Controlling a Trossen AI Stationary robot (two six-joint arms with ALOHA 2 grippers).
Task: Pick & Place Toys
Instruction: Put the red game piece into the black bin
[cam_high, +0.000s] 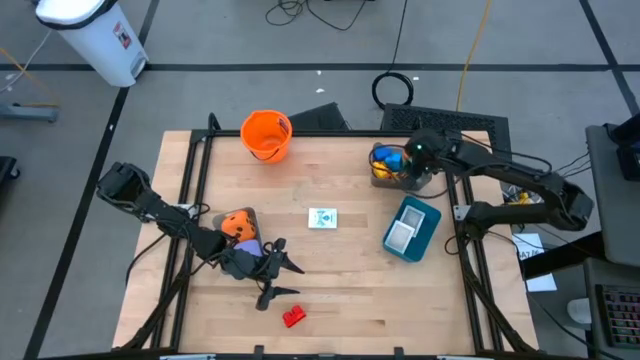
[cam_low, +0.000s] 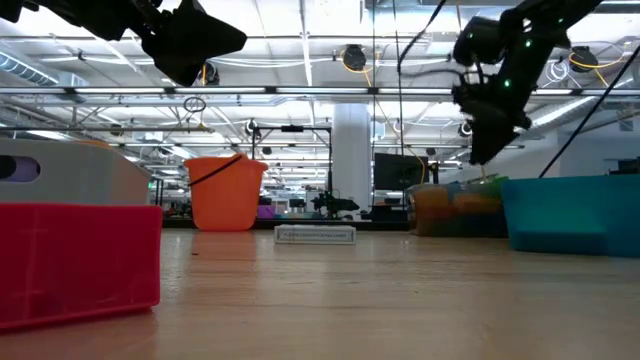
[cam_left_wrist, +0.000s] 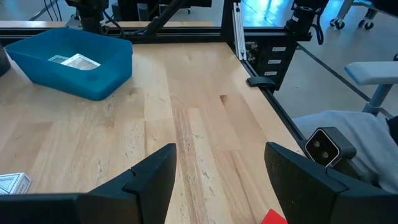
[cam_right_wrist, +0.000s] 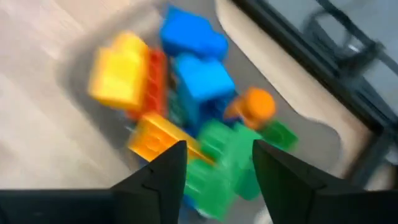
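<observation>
Several bright blocks (cam_right_wrist: 193, 106) lie heaped in the grey bin (cam_high: 392, 167) at the far right. My right gripper (cam_right_wrist: 214, 165) hangs open just above them, with nothing between its fingers; it also shows in the high view (cam_high: 420, 157). A red block (cam_high: 292, 317) lies on the table near the front edge. An orange die (cam_high: 237, 223) and a purple die (cam_high: 249, 246) sit beside the left arm. A white card (cam_high: 322, 218) lies flat mid-table. My left gripper (cam_high: 278, 264) hovers open above the wood, beyond the red block (cam_left_wrist: 272, 218).
The teal bin (cam_high: 411, 228), with white cards (cam_left_wrist: 78, 61) in it, stands right of centre. An orange bucket (cam_high: 266, 134) stands at the far edge. Dark frame rails (cam_left_wrist: 261, 68) run along the table's sides. Bare wood lies between the card and the front edge.
</observation>
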